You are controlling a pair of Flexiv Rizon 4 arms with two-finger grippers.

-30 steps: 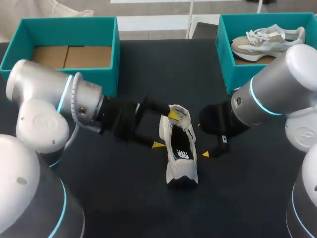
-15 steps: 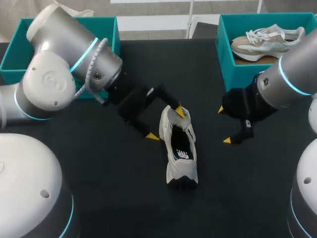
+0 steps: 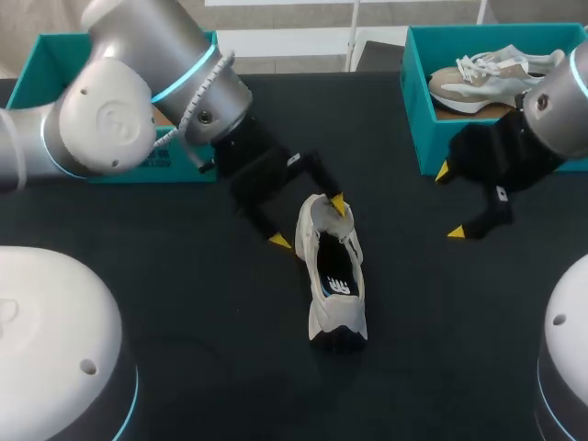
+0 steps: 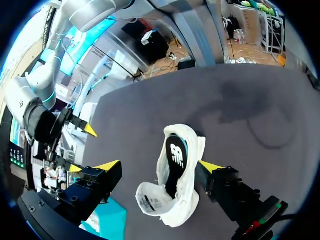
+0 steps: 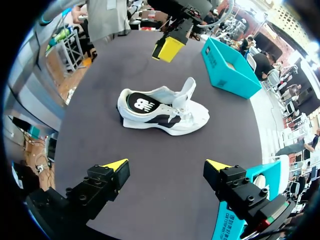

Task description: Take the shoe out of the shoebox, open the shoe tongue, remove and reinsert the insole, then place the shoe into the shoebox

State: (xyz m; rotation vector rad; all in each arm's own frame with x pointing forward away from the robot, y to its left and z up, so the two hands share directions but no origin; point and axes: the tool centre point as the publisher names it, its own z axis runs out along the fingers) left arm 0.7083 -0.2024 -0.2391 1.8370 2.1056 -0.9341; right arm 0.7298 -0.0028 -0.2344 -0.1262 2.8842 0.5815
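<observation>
The right tool point(image 3: 448, 202) has drawn back from the shoe point(image 3: 333, 276) toward the right box point(image 3: 415, 92) and hangs released and empty, with the shoe well ahead of it. The left tool point(image 3: 308, 222) has swung round but stays spread, gripping nothing, with its fingers still up above the shoe. The shoe has not shifted on the desk point(image 3: 230, 349) and its insole point(image 3: 338, 285) lies inside, so the left tool alone seems placed to work the tongue or insole.
</observation>
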